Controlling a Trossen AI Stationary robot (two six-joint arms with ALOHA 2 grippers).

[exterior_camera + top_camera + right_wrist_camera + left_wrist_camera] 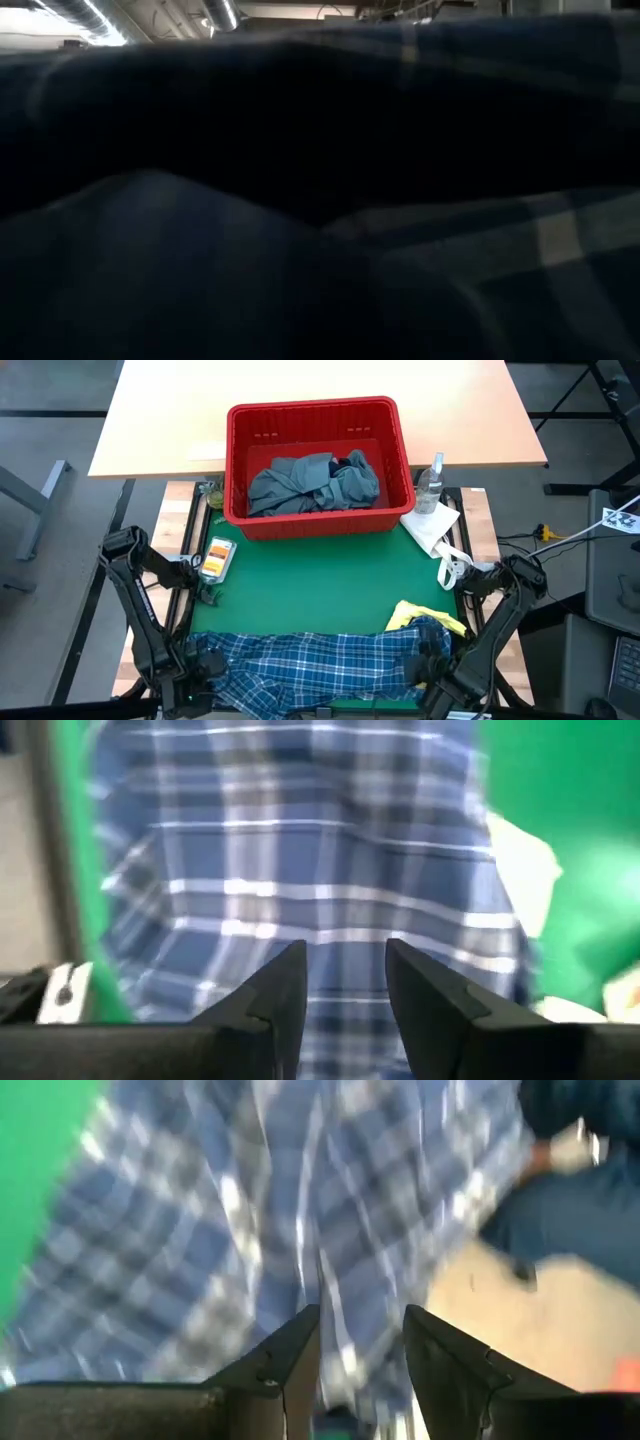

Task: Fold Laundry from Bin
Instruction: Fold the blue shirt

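Note:
A blue-white plaid shirt (310, 665) lies spread along the near edge of the green mat (320, 585). It also fills the low view (480, 240). A small yellow garment (415, 614) lies at its right end, partly under it. The red bin (318, 420) stands at the far side with a grey-blue garment (300, 482) and a dark navy one (355, 462) inside. My left gripper (207, 665) (362, 1315) hovers open over the shirt's left end. My right gripper (432, 660) (345, 948) hovers open over its right end. Nothing is between either pair of fingers.
A flat packet with an orange label (217, 557) lies on the mat's left side. A clear spray bottle (431, 485), a white paper towel (432, 525) and a small white object (452, 571) sit to the right of the bin. Bare mat lies between bin and shirt.

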